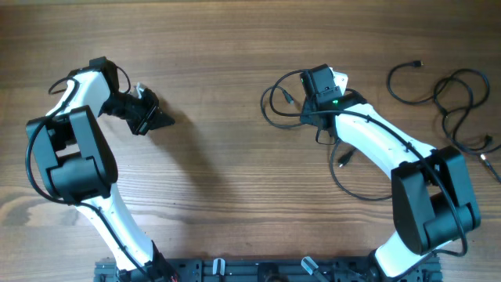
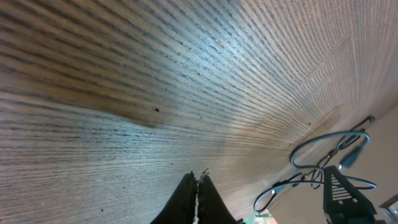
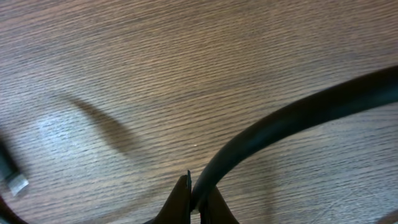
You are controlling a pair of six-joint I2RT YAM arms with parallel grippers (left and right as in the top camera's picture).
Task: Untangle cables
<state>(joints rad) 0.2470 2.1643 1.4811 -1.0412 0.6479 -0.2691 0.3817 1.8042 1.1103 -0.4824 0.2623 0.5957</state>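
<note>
Right gripper (image 3: 190,183) is pinched shut on a black cable (image 3: 298,115) that arcs away over the table (image 3: 124,62), probably to draw that loop out of the tangle. Left gripper (image 2: 199,180) hangs closed and empty over bare wood, well apart, seemingly waiting. More cables (image 1: 458,94) lie curled at far right.

robot lab workbench
left arm (image 1: 74,157) and right arm (image 1: 430,196) mounted on a black rail (image 1: 235,270) at 6 o'clock of a wood-grain table (image 1: 235,47).
</note>
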